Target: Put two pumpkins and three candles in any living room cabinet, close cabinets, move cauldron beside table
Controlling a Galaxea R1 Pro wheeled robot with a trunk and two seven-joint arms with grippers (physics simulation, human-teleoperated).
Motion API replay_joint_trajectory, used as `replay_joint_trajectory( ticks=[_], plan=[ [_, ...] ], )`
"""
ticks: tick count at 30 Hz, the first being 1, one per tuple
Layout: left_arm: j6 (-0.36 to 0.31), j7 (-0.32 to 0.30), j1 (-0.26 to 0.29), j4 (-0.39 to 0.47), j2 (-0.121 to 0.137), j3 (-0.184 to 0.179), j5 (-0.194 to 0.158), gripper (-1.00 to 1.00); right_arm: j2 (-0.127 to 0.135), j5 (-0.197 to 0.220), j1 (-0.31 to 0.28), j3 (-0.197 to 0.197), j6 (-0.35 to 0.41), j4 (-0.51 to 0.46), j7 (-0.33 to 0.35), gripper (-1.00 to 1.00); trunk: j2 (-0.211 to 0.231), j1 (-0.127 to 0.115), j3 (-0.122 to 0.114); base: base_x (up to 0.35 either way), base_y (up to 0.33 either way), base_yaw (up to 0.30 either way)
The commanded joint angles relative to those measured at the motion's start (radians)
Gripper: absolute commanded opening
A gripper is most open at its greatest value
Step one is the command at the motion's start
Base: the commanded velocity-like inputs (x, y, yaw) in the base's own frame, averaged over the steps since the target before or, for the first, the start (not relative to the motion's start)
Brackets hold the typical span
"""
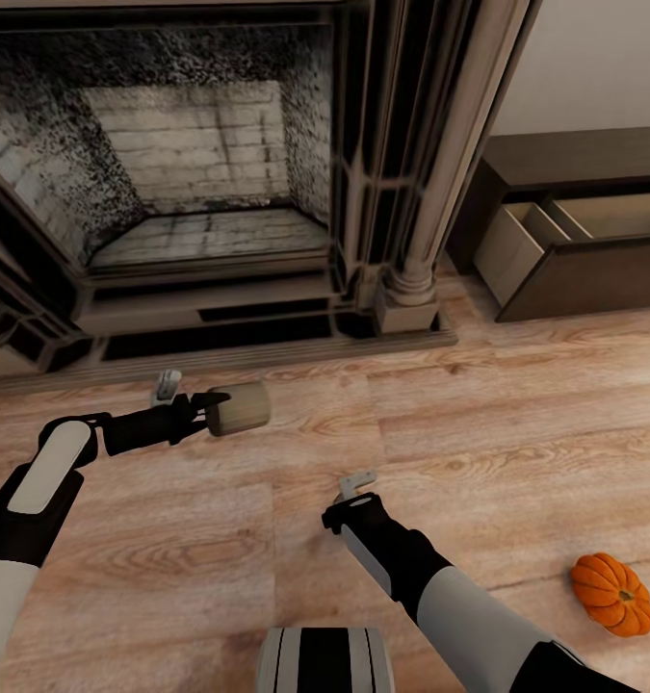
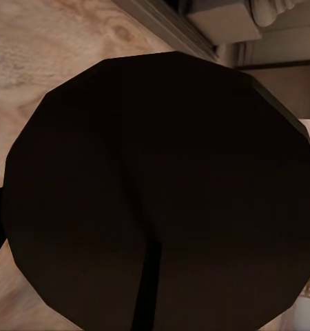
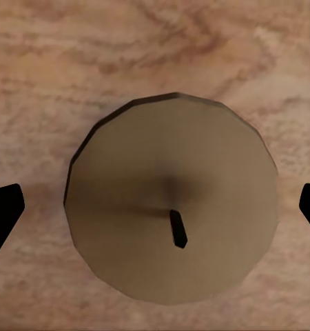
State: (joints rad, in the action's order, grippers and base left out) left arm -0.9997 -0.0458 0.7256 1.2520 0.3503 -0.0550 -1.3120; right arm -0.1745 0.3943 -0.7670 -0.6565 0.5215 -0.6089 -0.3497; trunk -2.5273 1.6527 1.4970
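1. Light wood-plank floor (image 1: 479, 433).
2. Black columned fireplace (image 1: 209, 192) with a pale brick firebox.
3. Plain pale wall (image 1: 594, 67) at the right.
4. Even, soft light.

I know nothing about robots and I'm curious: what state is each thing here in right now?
Left jaws: shut on the held candle, which is carried sideways above the floor.
Right jaws: open, straddling the second candle.
Second candle: upright on the floor, not gripped.
Pumpkin: lying on the floor, untouched.
Cabinet drawer: pulled open.
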Motion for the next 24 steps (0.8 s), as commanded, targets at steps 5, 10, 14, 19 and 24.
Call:
replay_joint_trajectory(
  ticks=[5, 10, 14, 19, 24],
  plan=[
    [0.000, -0.002, 0.000, -0.001, 0.000, 0.001, -0.001, -1.00, 0.000, 0.000, 0.000, 0.000, 0.000, 0.000, 0.000, 1.00, 0.000, 0.000, 0.000, 0.030, -0.032, 0.000],
    [0.000, -0.002, 0.000, -0.002, -0.001, 0.001, -0.001, -1.00, 0.000, 0.000, 0.000, 0.000, 0.000, 0.000, 0.000, 1.00, 0.000, 0.000, 0.000, 0.003, -0.004, 0.000],
    [0.000, -0.002, 0.000, -0.001, -0.001, 0.001, -0.001, -1.00, 0.000, 0.000, 0.000, 0.000, 0.000, 0.000, 0.001, 1.00, 0.000, 0.000, 0.000, 0.000, 0.000, 0.000],
    [0.001, -0.007, -0.014, 0.005, -0.002, 0.005, -0.003, -1.00, 0.000, 0.002, 0.000, 0.000, -0.001, -0.016, 0.000, 1.00, 0.000, 0.000, 0.000, 0.000, 0.000, 0.000],
    [0.001, -0.008, -0.029, 0.009, -0.002, 0.008, -0.003, -1.00, 0.000, 0.001, 0.000, 0.001, 0.000, -0.019, -0.001, 1.00, 0.000, 0.000, 0.000, 0.000, 0.000, 0.000]
  ],
)
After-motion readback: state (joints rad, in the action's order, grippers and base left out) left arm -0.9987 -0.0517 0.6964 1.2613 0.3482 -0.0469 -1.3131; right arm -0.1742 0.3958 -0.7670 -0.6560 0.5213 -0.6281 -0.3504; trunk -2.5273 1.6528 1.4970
